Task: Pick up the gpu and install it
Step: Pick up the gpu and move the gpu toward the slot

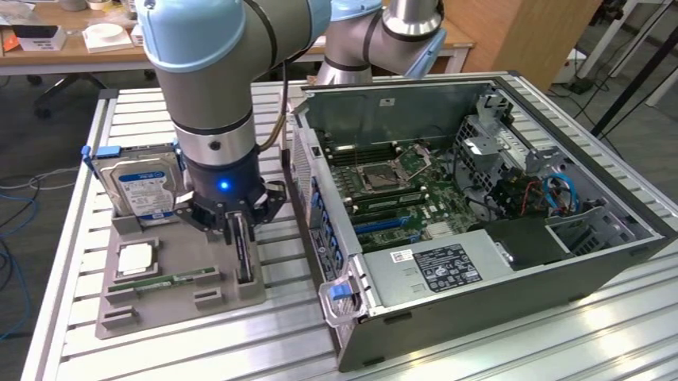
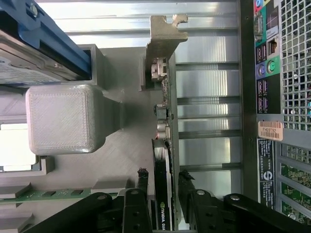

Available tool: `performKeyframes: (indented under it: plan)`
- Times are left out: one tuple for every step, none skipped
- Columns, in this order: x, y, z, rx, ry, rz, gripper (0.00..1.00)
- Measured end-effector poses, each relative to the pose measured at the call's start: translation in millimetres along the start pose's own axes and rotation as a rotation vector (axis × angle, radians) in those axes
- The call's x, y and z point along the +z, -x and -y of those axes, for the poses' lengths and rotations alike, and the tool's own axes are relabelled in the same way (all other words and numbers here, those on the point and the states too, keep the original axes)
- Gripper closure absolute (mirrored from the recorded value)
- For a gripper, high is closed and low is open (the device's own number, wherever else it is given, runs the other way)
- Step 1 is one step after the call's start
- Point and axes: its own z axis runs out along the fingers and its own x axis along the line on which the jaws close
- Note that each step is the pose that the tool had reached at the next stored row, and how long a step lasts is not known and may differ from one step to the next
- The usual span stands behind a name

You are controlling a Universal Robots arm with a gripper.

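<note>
Grabbing the gpu (image 2: 163, 121), white NVIDIA lettering showing right between the fingers

The gripper (image 1: 240, 232) is clamped on the card, one finger on each face, at the end away from the silver bracket (image 2: 166, 36). The gpu stands on edge in its slot of the grey parts holder (image 1: 180, 305), just beside the PC case (image 1: 477, 313). There's an orange sticker (image 2: 270, 131) on the case with a code I can't read for sure, and the hard drive (image 1: 145, 190) has a blue-white label.
</note>
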Motion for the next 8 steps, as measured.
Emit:
performKeyframes:
  plan:
    - [0.0,0.0,0.0,0.000,-0.0001,0.0000,0.62]
    - [0.0,0.0,0.0,0.000,-0.0001,0.0000,0.62]
    - [0.0,-0.1,0.0,0.000,-0.0001,0.0000,0.62]
    - [0.0,-0.1,0.0,0.000,-0.0001,0.0000,0.62]
    - [0.0,-0.2,0.0,0.000,-0.0001,0.0000,0.62]
    - [0.0,-0.1,0.0,0.000,-0.0001,0.0000,0.62]
    - [0.0,-0.1,0.0,0.000,-0.0001,0.0000,0.62]
    - [0.0,-0.2,0.0,0.000,-0.0001,0.0000,0.62]
